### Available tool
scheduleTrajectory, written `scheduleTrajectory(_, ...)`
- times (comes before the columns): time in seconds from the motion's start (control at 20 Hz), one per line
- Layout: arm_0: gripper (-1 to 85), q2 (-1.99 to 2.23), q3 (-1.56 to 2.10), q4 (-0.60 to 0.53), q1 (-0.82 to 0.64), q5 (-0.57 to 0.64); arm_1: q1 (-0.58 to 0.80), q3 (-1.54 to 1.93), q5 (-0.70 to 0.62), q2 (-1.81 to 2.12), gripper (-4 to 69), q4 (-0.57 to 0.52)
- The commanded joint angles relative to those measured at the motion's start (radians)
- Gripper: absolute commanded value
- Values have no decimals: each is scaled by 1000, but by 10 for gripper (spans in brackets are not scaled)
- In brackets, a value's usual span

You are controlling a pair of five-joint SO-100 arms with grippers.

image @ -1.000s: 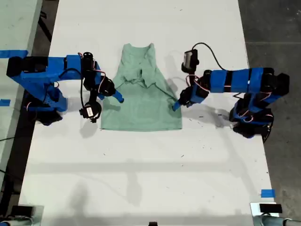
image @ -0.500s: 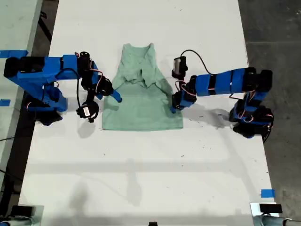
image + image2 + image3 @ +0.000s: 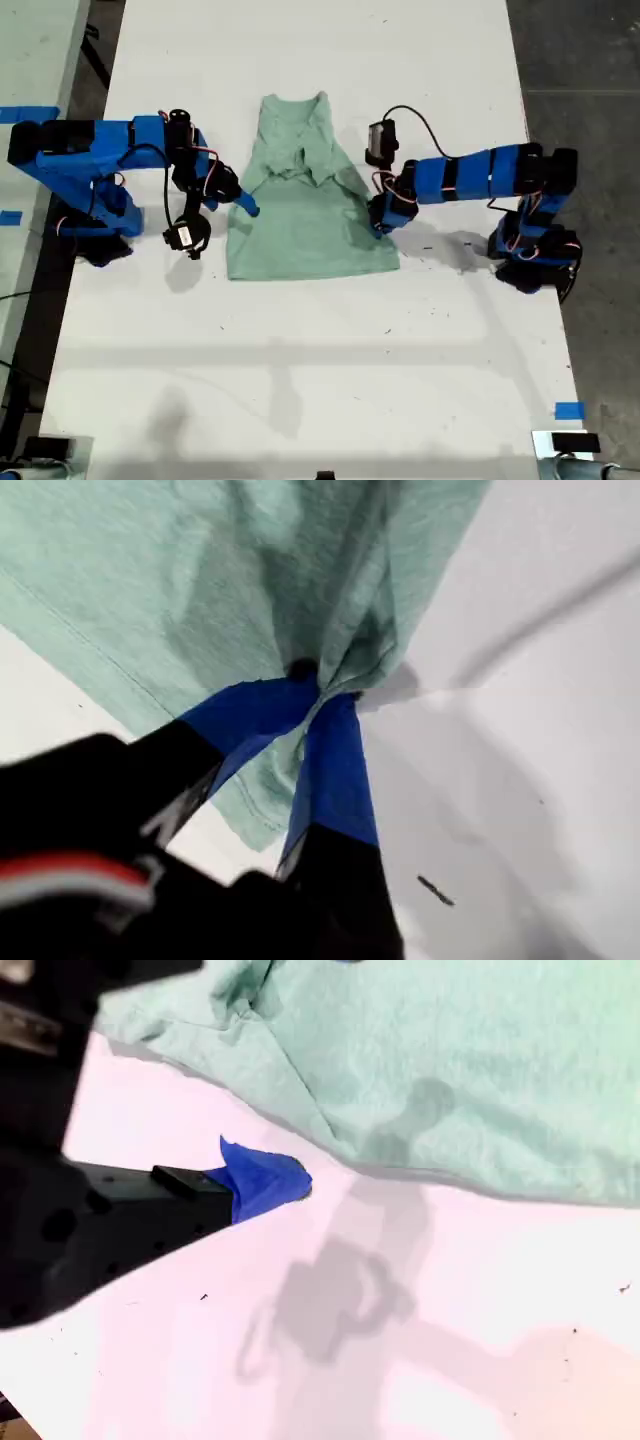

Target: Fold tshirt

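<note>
1. Mint-green cloth: the tshirt [image 3: 305, 205] lies in the middle of the white table [image 3: 300, 380], neck away from the camera in the exterior view, sleeves already turned in over the chest, hem nearest.
2. My first gripper [image 3: 322, 692] is pinching a bunch of fabric at the shirt's edge on the exterior view's right; its blue-taped tips meet on the cloth, which puckers into a ridge there.
3. My second gripper [image 3: 265, 1175] hovers over bare table just beside the opposite edge, on the exterior view's left. One blue tip shows, and a sliver of the other far from it, so the claw is spread; it grips no cloth that I can see.
4. To do this step well, I judge the pinch should stay low and travel slowly across the body, so the layer rolls over rather than drags.
5. Risk: with one side unheld, the whole shirt may slide; the free claw could pin its edge first.
</note>
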Motion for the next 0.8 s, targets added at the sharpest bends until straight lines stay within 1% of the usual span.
scheduleTrajectory(0.0,287,55,-6,-12,-17,0,6,-66,-9,78,-17,118)
scheduleTrajectory(0.15,287,55,-6,-12,-17,2,-57,-330,-3,48,-17,313)
scheduleTrajectory(0.25,286,61,-6,-9,-17,2,-97,-538,17,-28,-17,396)
scheduleTrajectory(0.3,285,64,-6,-6,-15,2,-110,-623,21,-61,-17,411)
scheduleTrajectory(0.45,284,69,-6,-2,-9,-5,-124,-796,51,-184,-17,420)
scheduleTrajectory(0.55,283,69,-5,-6,-5,-6,-129,-876,86,-272,-17,405)
scheduleTrajectory(0.7,282,69,-2,-9,-3,-6,-120,-873,121,-351,-18,291)
scheduleTrajectory(0.75,282,69,-2,-9,-3,-6,-115,-848,117,-367,-18,233)
